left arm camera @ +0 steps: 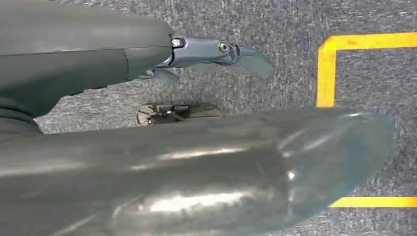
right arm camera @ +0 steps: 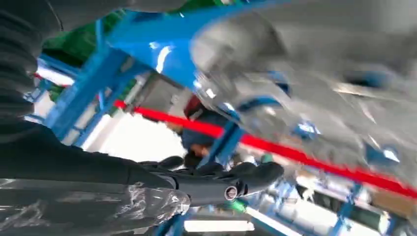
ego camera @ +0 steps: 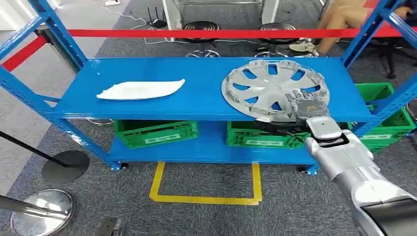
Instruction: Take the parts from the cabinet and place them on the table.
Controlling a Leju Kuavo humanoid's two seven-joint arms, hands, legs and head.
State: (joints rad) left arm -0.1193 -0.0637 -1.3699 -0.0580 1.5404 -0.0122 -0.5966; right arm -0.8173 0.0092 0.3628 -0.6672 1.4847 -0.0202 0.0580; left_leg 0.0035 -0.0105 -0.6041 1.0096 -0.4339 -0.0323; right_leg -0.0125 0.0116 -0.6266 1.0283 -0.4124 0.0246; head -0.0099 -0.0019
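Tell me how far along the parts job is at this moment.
Nothing looks delivered yet: both parts are on the blue shelf. In hand: the right hand is at the near edge of the wheel cover, apparently gripping it, though it is not lifted clear. Left: carrying the cover off, then the white panel. The left hand hangs over the floor.

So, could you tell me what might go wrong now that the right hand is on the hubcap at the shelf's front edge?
The hubcap overhangs the blue shelf edge where the right hand meets its rim; a loose hold could let it tip and drop onto the green crates below. Pulling it out at an angle could also catch the rack's right post.
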